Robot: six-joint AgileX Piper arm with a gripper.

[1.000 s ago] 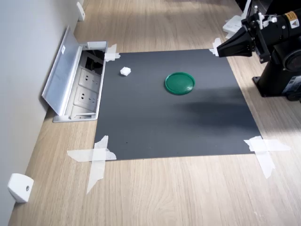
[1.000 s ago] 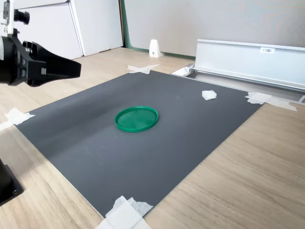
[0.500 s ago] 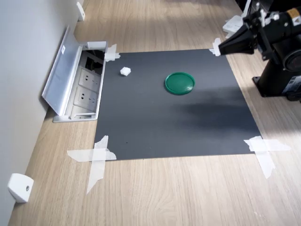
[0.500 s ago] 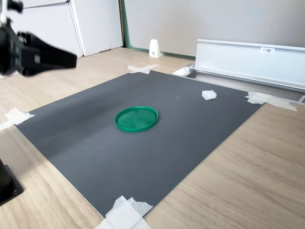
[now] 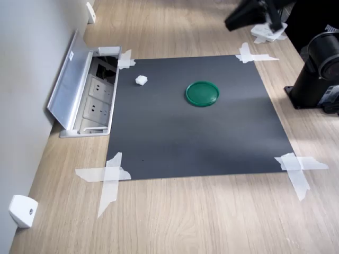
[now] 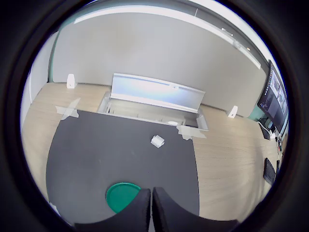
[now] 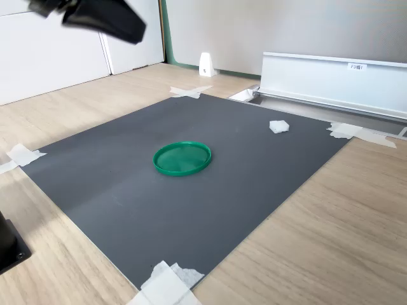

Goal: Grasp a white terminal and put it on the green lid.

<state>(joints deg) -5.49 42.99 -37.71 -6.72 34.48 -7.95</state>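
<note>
The white terminal (image 5: pixel 141 80) lies on the dark mat (image 5: pixel 196 137), near the mat's corner by the open socket box (image 5: pixel 95 98) in the first exterior view, just short of a strip of tape (image 5: pixel 126 60). It sits well apart from the green lid (image 5: pixel 202 93), which rests flat nearer the mat's middle. In the wrist view the terminal (image 6: pixel 157 141) shows beyond the lid (image 6: pixel 120 196), toward the raised metal flap (image 6: pixel 157 92).

I judge the terminal to be very light, stiff plastic, with hard smooth faces, so it could skid on the mat or pop out if I pinch it off-centre. I would take it across two opposite flat sides, low down, coming from straight above.

My gripper (image 6: pixel 151 205) hangs high over the worktop (image 5: pixel 212 222), holding nothing; its fingers look closed together in the wrist view, with only a thin seam between them. In both exterior views it is a dark blur at the upper edge (image 7: pixel 105 18), far from the terminal (image 7: pixel 278 126). I will have to open before descending.
</note>
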